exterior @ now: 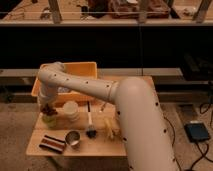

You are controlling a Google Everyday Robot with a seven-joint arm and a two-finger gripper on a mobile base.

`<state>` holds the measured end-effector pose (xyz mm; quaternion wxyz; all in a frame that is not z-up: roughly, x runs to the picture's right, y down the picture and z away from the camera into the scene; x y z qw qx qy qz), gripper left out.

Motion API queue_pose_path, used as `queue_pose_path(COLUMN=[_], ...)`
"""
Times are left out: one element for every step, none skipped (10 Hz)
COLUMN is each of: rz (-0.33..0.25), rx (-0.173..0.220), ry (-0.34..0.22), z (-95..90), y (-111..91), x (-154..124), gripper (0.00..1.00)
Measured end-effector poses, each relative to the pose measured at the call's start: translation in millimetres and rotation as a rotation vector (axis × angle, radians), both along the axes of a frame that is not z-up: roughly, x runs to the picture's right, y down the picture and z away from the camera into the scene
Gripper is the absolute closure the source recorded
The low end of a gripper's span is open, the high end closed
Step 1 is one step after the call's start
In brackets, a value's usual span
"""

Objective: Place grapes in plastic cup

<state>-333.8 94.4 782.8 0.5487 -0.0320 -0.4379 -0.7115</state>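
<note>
The light-green plastic cup (49,120) stands at the left end of the small wooden table (95,146). My gripper (48,106) hangs at a slant right over it, at the end of the white arm (95,90) that reaches in from the right. A dark lumpy bunch, the grapes (49,109), sits at the gripper's tip, just above the cup's rim and touching or nearly touching it. The gripper appears shut on the grapes.
A cream-white cup (71,111) stands just right of the green cup. A metal cup (73,138) and a dark flat packet (51,143) lie near the front edge. A dark brush (90,126) and a banana (110,128) lie mid-table. An orange bin (82,70) sits behind.
</note>
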Motion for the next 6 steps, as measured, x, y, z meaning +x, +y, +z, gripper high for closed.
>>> queue_pose_path(rz=[0.001,-0.005,-0.006,-0.008,-0.014,-0.019], rx=[0.000,0.001,0.001,0.003,0.005,0.007], ry=[-0.001,-0.007,-0.008,-0.004,0.003,0.007], z=[0.4,-0.4,-1.3,-1.4,-1.8,-2.2], y=[0.7,4.5,6.3,7.2,7.7,8.5], x=[0.4,-3.1,-4.5,-4.4,-3.7,-3.4], gripper=[1.00,1.00,0.96,0.88,0.76,0.65])
